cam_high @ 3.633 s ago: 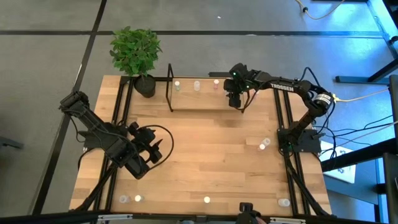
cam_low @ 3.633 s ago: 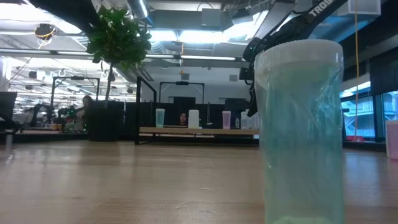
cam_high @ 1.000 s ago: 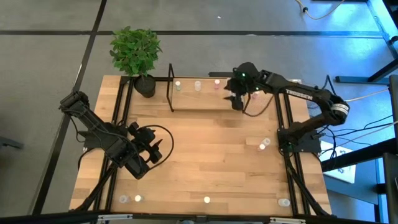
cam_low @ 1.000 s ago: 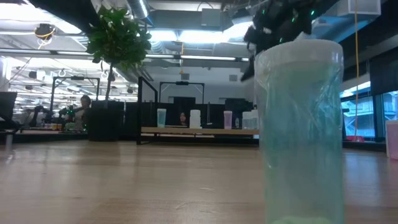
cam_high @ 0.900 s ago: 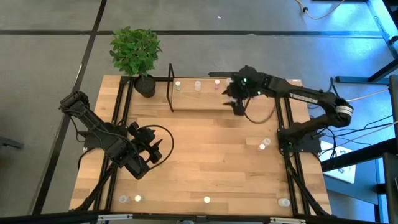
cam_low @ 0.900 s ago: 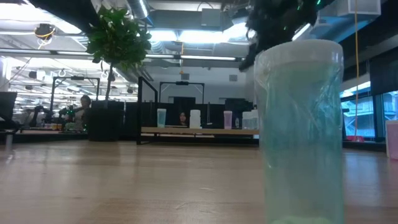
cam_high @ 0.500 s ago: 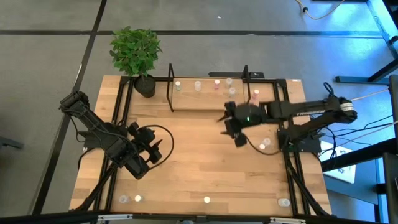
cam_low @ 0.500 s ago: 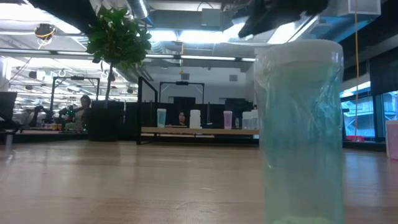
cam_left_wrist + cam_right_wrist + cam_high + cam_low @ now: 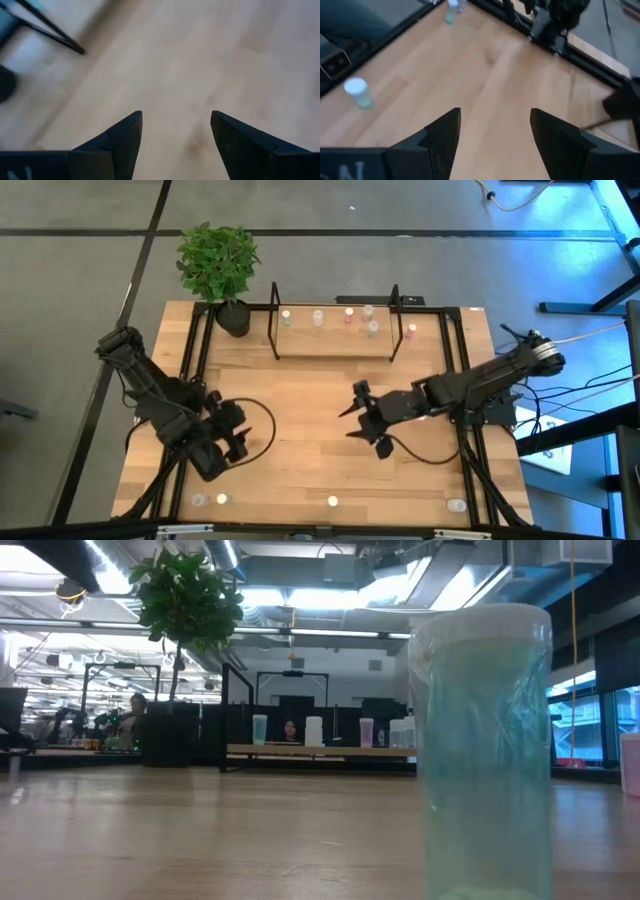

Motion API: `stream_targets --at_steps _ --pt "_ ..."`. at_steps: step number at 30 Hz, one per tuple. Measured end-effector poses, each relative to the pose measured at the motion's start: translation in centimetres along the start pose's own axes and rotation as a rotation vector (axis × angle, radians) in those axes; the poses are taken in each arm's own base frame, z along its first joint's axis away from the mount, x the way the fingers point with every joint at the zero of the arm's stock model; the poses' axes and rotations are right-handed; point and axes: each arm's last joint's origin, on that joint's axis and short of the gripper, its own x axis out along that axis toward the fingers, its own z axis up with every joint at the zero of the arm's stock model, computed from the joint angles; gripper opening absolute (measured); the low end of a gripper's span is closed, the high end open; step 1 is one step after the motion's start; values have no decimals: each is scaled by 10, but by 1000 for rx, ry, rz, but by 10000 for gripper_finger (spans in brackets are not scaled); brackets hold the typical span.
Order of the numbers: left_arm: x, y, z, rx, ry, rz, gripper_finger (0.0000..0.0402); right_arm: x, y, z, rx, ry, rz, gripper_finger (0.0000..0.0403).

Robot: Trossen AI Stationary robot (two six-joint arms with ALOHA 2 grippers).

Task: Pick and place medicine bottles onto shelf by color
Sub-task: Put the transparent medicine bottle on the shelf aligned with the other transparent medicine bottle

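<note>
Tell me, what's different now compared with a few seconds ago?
The right tool left the shelf, swung out over mid-table and hangs open and empty; two more bottles show on the shelf now. The left tool slid slightly nearer the table's front. The plant and the loose bottles along the front edge stayed.

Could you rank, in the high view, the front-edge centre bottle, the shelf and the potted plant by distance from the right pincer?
From the right pincer, open mid-table:
1. Front-edge centre bottle, at the table's near edge.
2. Shelf, along the far edge.
3. Potted plant, far-left corner.
</note>
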Motion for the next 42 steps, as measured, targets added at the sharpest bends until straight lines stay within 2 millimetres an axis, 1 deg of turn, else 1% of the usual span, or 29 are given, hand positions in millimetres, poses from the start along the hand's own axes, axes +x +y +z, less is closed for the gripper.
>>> stream_targets --at_steps 6,10,12,16,21,26,30,35,37,40,42 --pt "-16 -14 -19 27 85 -159 230 17 11 6 8 -15 21 241" --pt "-27 -21 -31 49 119 -252 230 27 10 17 31 -7 23 241" --pt "-32 -23 -36 64 149 -290 230 34 11 19 46 21 30 241" --pt "-41 -26 -48 69 225 -349 230 46 11 25 75 36 32 241" --pt "-51 -28 -58 28 246 -399 230 59 13 27 104 52 35 241" --pt "-60 -29 -68 61 275 -447 230 70 14 29 103 71 4 241" --pt "-67 -28 -77 105 312 -477 230 73 14 31 128 64 2 241" --pt "-69 -32 -92 164 316 -470 230 73 14 30 188 66 -3 241" --pt "-66 -37 -100 191 317 -449 230 73 14 30 199 67 -8 241" --pt "-61 -44 -111 227 318 -414 230 73 12 30 198 75 -63 241" --pt "-57 -48 -117 247 349 -392 230 73 11 30 196 79 -91 241"
